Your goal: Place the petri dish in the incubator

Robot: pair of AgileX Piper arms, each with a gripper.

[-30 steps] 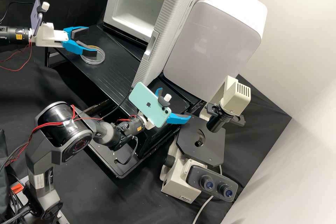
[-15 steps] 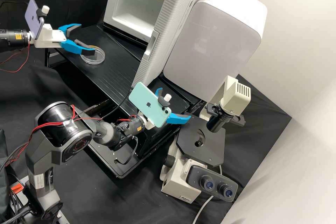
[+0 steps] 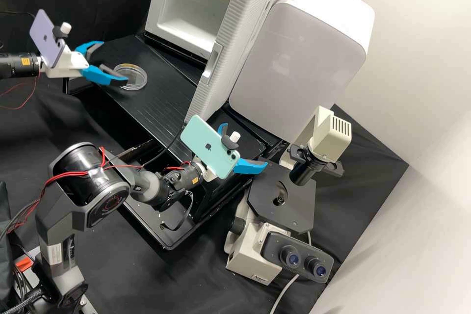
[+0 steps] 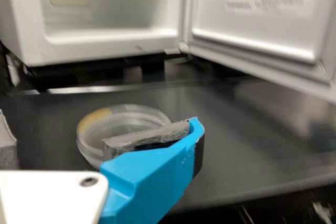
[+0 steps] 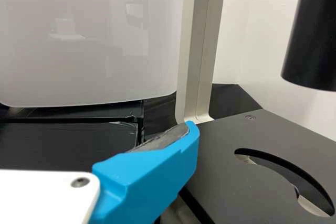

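Left gripper (image 3: 110,61) wide open, holding nothing, just beside petri dish (image 3: 135,74); dish looks light, slick, brittle; lid likely loose; grip across the rim, gently.

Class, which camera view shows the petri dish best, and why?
The left wrist view: the petri dish sits close, its clear wall and yellowish patch plain, though a blue finger hides its near rim. The high view shows it small on the black bench. The right wrist view faces the microscope stage.
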